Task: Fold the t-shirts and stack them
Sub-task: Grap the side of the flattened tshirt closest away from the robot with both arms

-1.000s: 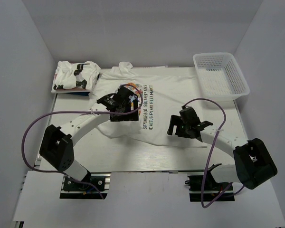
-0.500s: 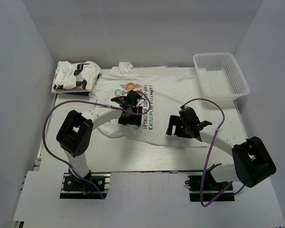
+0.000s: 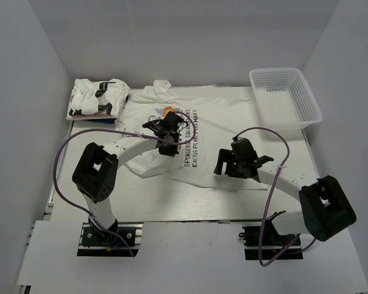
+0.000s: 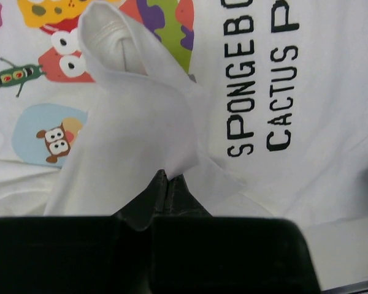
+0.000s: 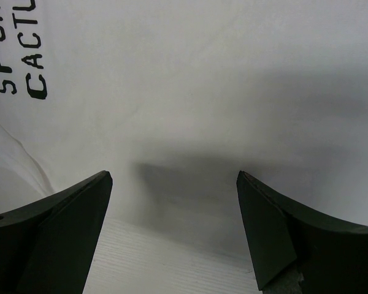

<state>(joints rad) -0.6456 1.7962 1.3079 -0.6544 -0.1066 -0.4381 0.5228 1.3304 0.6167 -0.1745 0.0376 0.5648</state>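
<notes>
Left claw (image 4: pixel 167 181) pinching t-shirt (image 4: pixel 331 92): "CACTUS", probably "SPONGEBOB".

printed t-shirt (image 4: pixel 331 122), dark lettering "SPONGEBO", "CACTUS P", rest cut off

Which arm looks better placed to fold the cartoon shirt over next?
Left: the left gripper is shut on a flap of the printed t-shirt, over the cartoon; the right gripper hangs open above the hem, holding nothing.
</notes>
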